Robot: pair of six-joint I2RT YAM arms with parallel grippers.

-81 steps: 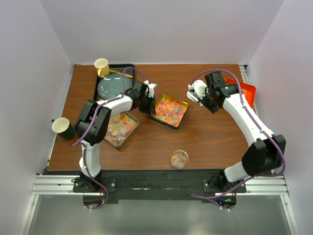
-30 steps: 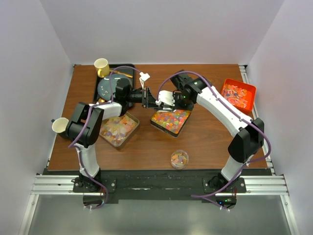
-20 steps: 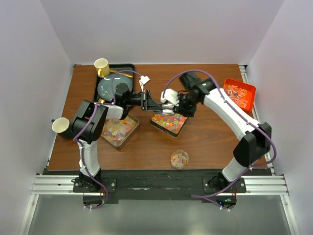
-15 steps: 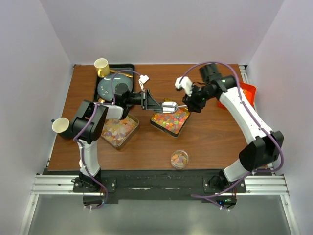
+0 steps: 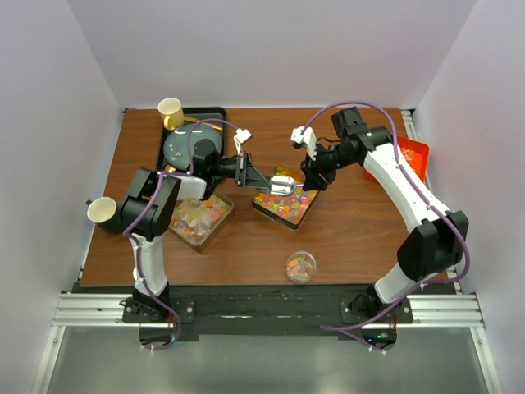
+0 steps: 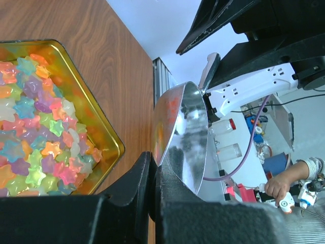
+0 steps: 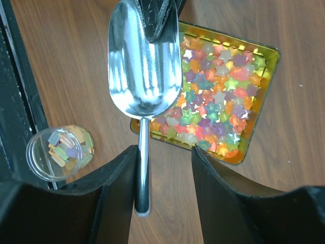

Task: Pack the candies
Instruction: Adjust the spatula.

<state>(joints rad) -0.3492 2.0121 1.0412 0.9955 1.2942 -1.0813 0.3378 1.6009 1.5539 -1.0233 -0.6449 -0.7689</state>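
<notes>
Scoop [image 7: 144,66] hangs above the worktop [image 5: 353,238], bowl over the edge of the gold tray [image 7: 256,47], handle pointing toward the right arm. Left gripper [image 7: 155,23] pinches the bowl's rim, fingers pressed tight on the metal. Right gripper [image 7: 163,152] is spread. The handle lies in the gap, close by one finger; contact cannot be told.

Star candies [image 7: 218,91], many colours, fill the gold tray beneath the scoop. Pastel candies [image 5: 197,217] lie in a second tray [image 5: 230,212] on the left, beside the left arm. Clear cup [image 7: 60,152] holds a few pastel pieces and stands alone on the worktop, nearer the arm bases and well apart from both trays. Orange bin [image 5: 417,149] sits at far right, mostly behind the right arm; its contents are too small to read.
</notes>
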